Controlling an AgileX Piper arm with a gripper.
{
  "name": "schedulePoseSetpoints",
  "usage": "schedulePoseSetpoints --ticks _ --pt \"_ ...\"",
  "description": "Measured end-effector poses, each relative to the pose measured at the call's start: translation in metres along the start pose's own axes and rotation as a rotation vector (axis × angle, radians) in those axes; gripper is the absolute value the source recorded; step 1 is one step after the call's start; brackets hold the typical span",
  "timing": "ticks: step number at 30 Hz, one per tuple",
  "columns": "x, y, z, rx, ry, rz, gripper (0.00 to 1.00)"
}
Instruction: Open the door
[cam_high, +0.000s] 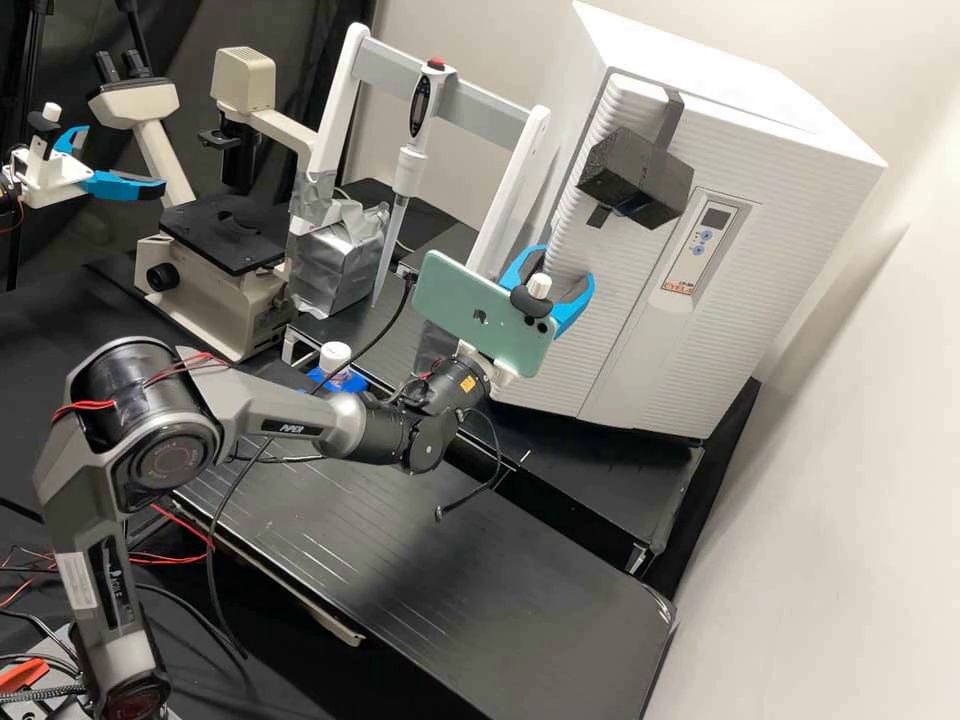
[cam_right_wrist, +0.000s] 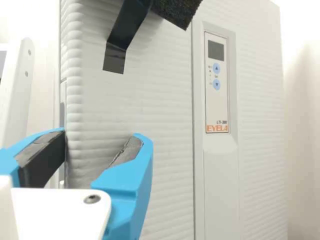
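Observation:
My gripper (cam_high: 558, 268) is at the lower left part of the white cabinet's ribbed door (cam_high: 625, 280), with its blue fingers spread apart. A green phone is mounted behind them on the wrist. In the wrist view, the gripper (cam_right_wrist: 101, 135) has one finger beside the door's side edge and the other over the front face of the door (cam_right_wrist: 165, 115). The edge stands between the two, and the black pad of the outer finger looks close to it; contact cannot be told. The door looks closed against the cabinet.
A black foam block (cam_high: 636, 180) is taped to the door's upper part, near the control panel (cam_high: 703, 245). Left of the cabinet stand a white frame (cam_high: 513, 190) with a pipette (cam_high: 408, 170), a foil-wrapped block (cam_high: 340, 255) and a microscope (cam_high: 222, 235). A blue-and-white bottle (cam_high: 335, 360) is behind the arm.

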Motion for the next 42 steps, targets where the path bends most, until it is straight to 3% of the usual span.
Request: schedulePoseSetpoints --ticks 3,10,23,33,34,38,42 --pt "-0.012 0.004 0.005 0.020 0.007 0.022 0.00" --pt "-0.045 0.015 0.022 0.026 -0.015 0.086 0.00" --pt "-0.082 0.036 0.053 0.106 -0.115 0.329 0.00" --pt "-0.093 0.035 0.061 0.059 -0.109 0.327 0.00" --pt "-0.097 0.034 0.061 0.053 -0.110 0.321 1.00" --pt "-0.124 0.032 0.060 0.059 -0.157 0.312 1.00" --pt "-0.147 0.028 0.043 0.029 -0.185 0.308 1.00"
